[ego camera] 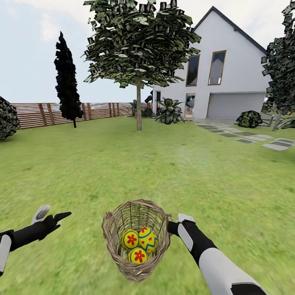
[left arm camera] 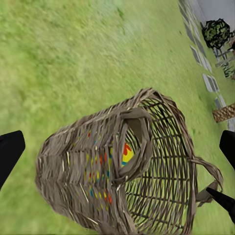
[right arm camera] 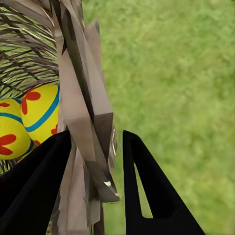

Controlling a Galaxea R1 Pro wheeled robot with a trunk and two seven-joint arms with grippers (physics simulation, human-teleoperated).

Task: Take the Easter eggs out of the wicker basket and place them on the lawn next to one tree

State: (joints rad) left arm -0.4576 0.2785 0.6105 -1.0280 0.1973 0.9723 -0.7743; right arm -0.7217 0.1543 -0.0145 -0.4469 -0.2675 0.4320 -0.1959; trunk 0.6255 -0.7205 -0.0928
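The wicker basket [ego camera: 135,241] sits low in the middle of the head view held up above the lawn [ego camera: 123,164]. Three Easter eggs lie inside it: one at the left [ego camera: 130,239], one at the right [ego camera: 148,239], one in front [ego camera: 138,256]. My right gripper [ego camera: 172,223] is at the basket's right rim, shut on the wicker handle [right arm camera: 88,127], with the eggs [right arm camera: 41,112] just beyond its fingers [right arm camera: 152,191]. My left gripper [ego camera: 51,216] hangs open to the left of the basket [left arm camera: 127,171], apart from it. A tree [ego camera: 139,108] with a grey-brown trunk stands far ahead.
A white house [ego camera: 229,78] with stepping stones [ego camera: 246,137] lies at the back right. Another tree [ego camera: 280,69] stands at the right edge. A slatted fence [ego camera: 41,114], a dark cypress [ego camera: 67,86] and a shrub [ego camera: 6,119] line the back left.
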